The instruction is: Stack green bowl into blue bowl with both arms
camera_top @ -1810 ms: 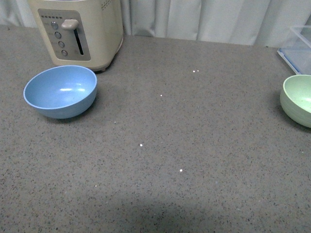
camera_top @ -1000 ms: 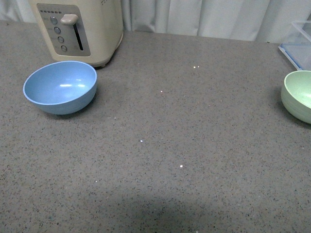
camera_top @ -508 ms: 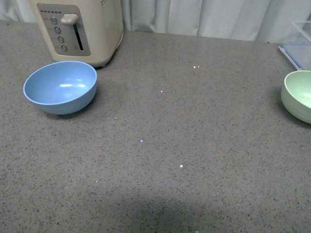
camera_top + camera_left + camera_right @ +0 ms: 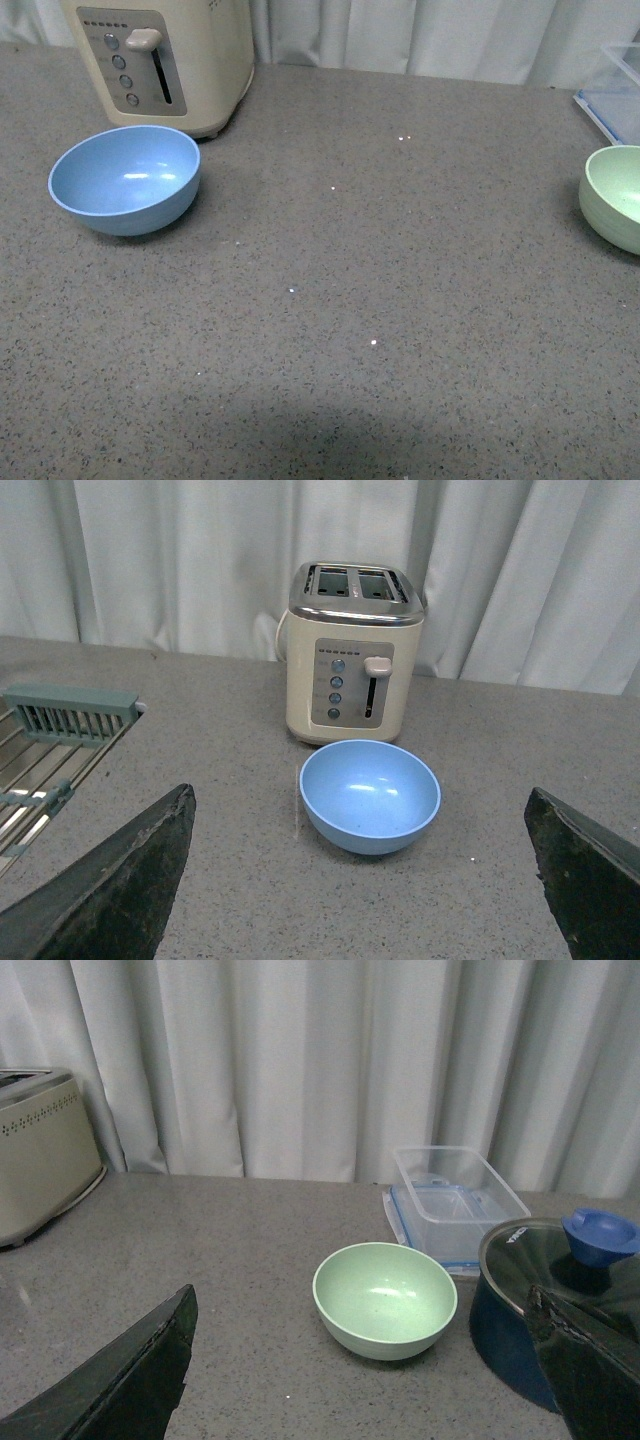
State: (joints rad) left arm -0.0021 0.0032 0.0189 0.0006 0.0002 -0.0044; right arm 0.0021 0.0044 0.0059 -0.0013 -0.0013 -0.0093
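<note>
The blue bowl [image 4: 124,179] stands upright and empty at the left of the grey counter, just in front of a toaster. It also shows in the left wrist view [image 4: 369,794], ahead of my open left gripper [image 4: 365,880], whose dark fingers [image 4: 120,880] stand wide on either side. The green bowl [image 4: 614,197] stands upright at the right edge of the front view, partly cut off. It also shows in the right wrist view [image 4: 385,1298], ahead of my open right gripper [image 4: 370,1360]. Neither gripper shows in the front view.
A cream toaster [image 4: 160,62] stands behind the blue bowl. A clear plastic container [image 4: 455,1205] stands behind the green bowl and a dark blue pot with a glass lid [image 4: 560,1295] beside it. A dish rack [image 4: 55,745] is at the counter's left. White curtains hang behind.
The front view shifted slightly between the oldest frame and one second ago; since then nothing has visibly moved. Both bowls stand where they were.
</note>
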